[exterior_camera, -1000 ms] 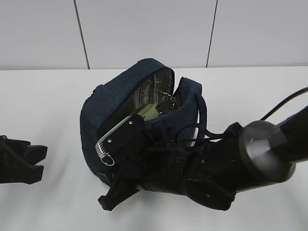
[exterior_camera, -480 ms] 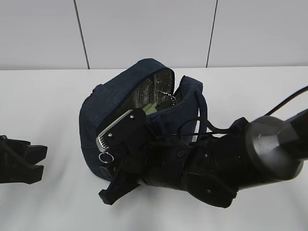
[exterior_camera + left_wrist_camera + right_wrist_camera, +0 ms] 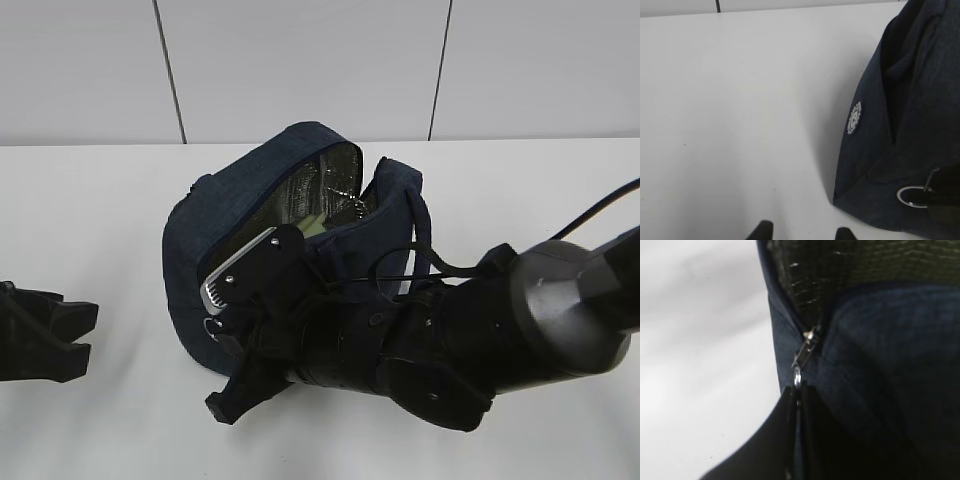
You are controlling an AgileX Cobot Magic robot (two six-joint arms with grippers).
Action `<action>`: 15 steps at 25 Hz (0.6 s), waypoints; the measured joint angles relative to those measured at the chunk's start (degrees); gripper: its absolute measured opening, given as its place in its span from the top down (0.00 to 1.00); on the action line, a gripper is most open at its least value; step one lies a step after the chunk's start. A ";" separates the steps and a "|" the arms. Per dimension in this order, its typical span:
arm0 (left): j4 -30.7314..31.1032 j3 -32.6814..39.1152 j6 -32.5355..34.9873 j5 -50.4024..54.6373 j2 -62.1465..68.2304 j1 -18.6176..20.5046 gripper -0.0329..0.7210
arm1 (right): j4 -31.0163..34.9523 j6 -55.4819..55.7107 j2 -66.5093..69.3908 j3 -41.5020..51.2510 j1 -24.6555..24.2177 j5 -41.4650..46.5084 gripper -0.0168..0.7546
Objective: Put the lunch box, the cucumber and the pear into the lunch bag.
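The lunch bag (image 3: 290, 220) sits mid-desk (image 3: 100, 200), its mouth open (foil lining showing). The right gripper (image 3: 797, 400) is pinched onto the ring pull (image 3: 797, 375) at the bag's near-left edge. The left gripper (image 3: 45, 335) rests spread at the desk's left edge, bare desk between it and the bag.

Navy lunch bag (image 3: 235, 215), silver foil lining (image 3: 310, 190), white table (image 3: 90, 220).

- Bright, even light; the white desk (image 3: 110, 220) nearly washes out in the exterior view.
- Soft shadow beside the lunch bag (image 3: 900, 125) in the left wrist view.
- Right wrist view blurred, dim at its lower edge.
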 joint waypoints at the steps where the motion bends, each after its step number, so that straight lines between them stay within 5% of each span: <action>1: 0.00 0.00 0.00 0.00 0.00 0.00 0.64 | 0.04 0.00 -0.24 0.00 0.00 0.37 0.98; 10: 0.18 0.00 0.00 -0.35 0.00 0.00 0.64 | -0.27 1.32 -7.36 0.00 0.00 7.09 0.98; 15: 0.38 0.00 0.00 -0.43 0.00 0.00 0.64 | -8.39 9.42 -10.48 0.00 0.00 7.36 0.98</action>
